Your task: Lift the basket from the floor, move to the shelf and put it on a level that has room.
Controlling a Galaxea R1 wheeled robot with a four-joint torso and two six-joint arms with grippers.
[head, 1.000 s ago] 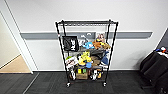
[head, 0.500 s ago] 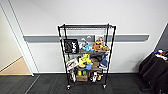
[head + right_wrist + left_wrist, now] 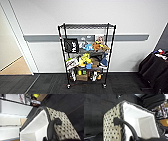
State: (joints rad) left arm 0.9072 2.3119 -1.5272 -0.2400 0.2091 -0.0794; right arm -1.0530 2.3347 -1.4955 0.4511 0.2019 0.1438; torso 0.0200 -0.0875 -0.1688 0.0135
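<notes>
While each tool's grip on the basket (image 3: 121, 125) cannot be told, keep it level; approach the shelf (image 3: 87, 55) squarely; its top level (image 3: 87, 26) has room.

Basket (image 3: 110, 131) – coarse woven weave, smooth white cloth lining; shelf (image 3: 87, 26) – thin black metal wire; floor (image 3: 125, 83) matt carpet

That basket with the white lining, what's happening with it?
The robot is carrying the basket off the dark carpet, with a wrist camera looking down at each end by its loop handles. Ahead stands the black wire shelf. Its lower tiers are crowded with toys and boxes, while the top level looks bare.
</notes>
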